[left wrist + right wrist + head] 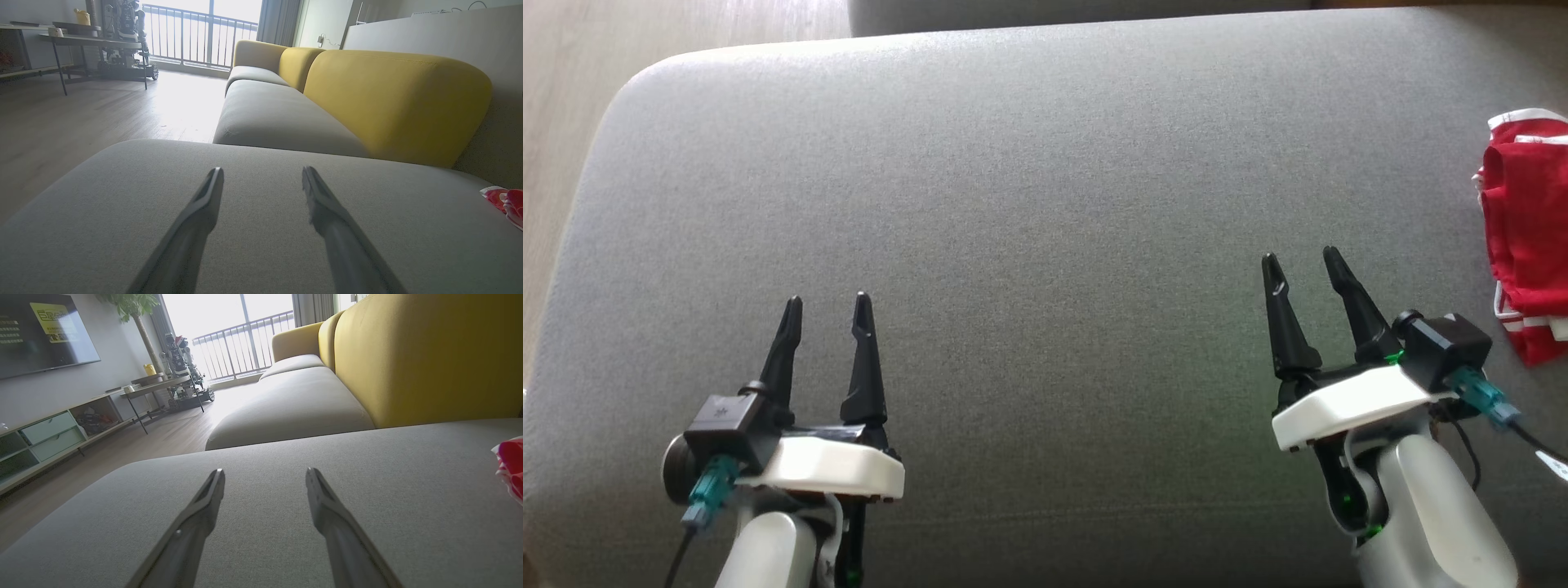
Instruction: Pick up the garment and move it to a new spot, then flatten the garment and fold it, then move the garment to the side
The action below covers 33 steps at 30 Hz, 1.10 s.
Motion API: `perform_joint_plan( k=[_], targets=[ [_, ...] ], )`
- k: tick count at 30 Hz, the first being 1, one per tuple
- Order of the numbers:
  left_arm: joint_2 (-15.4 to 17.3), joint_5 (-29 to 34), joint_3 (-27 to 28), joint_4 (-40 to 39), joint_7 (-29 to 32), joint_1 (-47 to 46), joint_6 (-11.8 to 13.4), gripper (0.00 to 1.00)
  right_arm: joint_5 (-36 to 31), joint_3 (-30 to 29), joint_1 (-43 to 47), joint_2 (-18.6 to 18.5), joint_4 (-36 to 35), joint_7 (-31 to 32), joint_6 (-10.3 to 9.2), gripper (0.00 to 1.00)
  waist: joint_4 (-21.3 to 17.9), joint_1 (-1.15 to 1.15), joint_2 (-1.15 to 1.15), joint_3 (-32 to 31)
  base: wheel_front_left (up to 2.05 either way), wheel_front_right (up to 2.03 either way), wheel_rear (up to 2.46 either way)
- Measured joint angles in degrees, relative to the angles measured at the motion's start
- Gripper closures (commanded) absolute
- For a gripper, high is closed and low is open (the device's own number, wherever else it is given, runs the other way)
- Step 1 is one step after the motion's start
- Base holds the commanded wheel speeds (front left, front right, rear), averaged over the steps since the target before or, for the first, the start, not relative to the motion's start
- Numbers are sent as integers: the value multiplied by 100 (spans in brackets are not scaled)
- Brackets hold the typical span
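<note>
red garment, white trim (folded), grey cushion

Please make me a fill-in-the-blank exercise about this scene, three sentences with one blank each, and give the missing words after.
1. The folded red garment with white trim lies on the grey fabric cushion, on the robot's ____ side, apart from the right gripper.
2. The jaws of the left gripper and of the right gripper stand ____, with nothing between them.
3. The rounded sofa backrest behind the cushion is ____ in colour.

Missing words: right; open; yellow.
</note>
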Motion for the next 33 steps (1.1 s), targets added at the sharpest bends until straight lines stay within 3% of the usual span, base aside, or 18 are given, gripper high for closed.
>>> perform_joint_plan(
  k=[33],
  targets=[
    [0, -120, 123, 152, 0, -14, 94, 0, 259, -12, 82, 3, -53, 0, 0, 0, -25, 0, 0, 124, 0, 0, 0]
  ],
)
